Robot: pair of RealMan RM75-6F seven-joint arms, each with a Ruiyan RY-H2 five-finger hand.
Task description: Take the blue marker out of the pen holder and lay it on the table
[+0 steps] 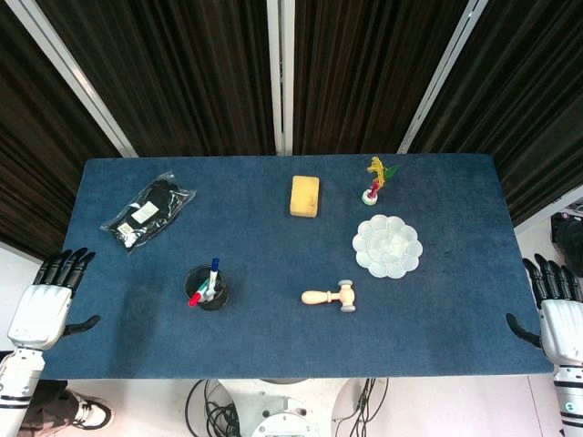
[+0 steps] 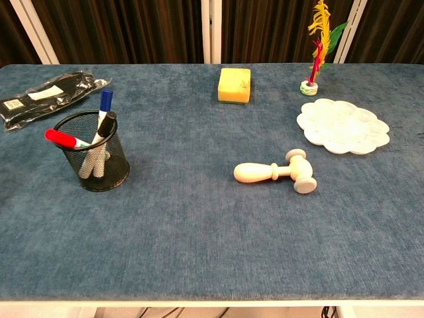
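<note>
Blue marker [image 2: 105, 101] stands upright in black mesh pen holder [image 2: 106, 173] with a red-capped marker [image 2: 61, 138] and a black-capped marker [image 2: 106, 122], near-left part of the blue counter [image 2: 199, 238]. Left hand [image 1: 47, 300] off the counter's left edge, fingers apart, holding nothing; right hand [image 1: 557, 314] off the right edge, same, released. Both well apart from the holder; neither shows in the chest view. Elsewhere: black packet in clear plastic [image 2: 40, 96] far left with a white label, text too small to read; yellow sponge [image 2: 234, 85]; feather shuttlecock [image 2: 315, 53]; white flower-shaped palette [image 2: 342, 126]; wooden mallet [image 2: 275, 172] lying on its side. No readable brand or writing anywhere.
</note>
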